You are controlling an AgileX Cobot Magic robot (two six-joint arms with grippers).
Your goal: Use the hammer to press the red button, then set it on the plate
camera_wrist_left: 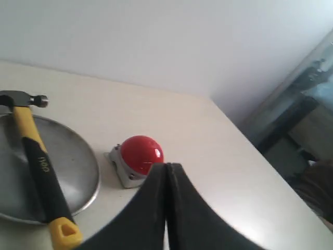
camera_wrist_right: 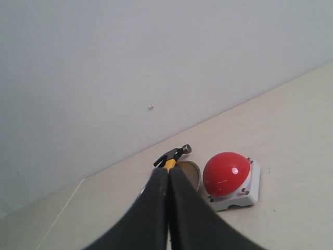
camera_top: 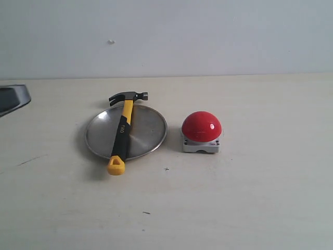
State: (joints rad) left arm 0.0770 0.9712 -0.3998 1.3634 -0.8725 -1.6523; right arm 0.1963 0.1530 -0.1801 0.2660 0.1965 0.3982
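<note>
The hammer (camera_top: pixel 122 130) lies across the silver plate (camera_top: pixel 148 130), its dark head past the far rim and its yellow handle end over the near rim. To the plate's right stands the red button (camera_top: pixel 201 126) on its grey base. In the left wrist view the hammer (camera_wrist_left: pixel 39 164) rests on the plate (camera_wrist_left: pixel 78 166) and the red button (camera_wrist_left: pixel 141 153) sits just beyond my left gripper (camera_wrist_left: pixel 167 166), which is shut and empty. My right gripper (camera_wrist_right: pixel 168 172) is shut and empty too, with the hammer (camera_wrist_right: pixel 173 155), plate (camera_wrist_right: pixel 190 174) and red button (camera_wrist_right: pixel 226 173) beyond it.
A dark grey part of an arm (camera_top: pixel 13 99) pokes in at the exterior view's left edge. A pale wall (camera_top: pixel 166 36) runs along the table's far edge. The table edge and dark furniture (camera_wrist_left: pixel 291 125) show in the left wrist view.
</note>
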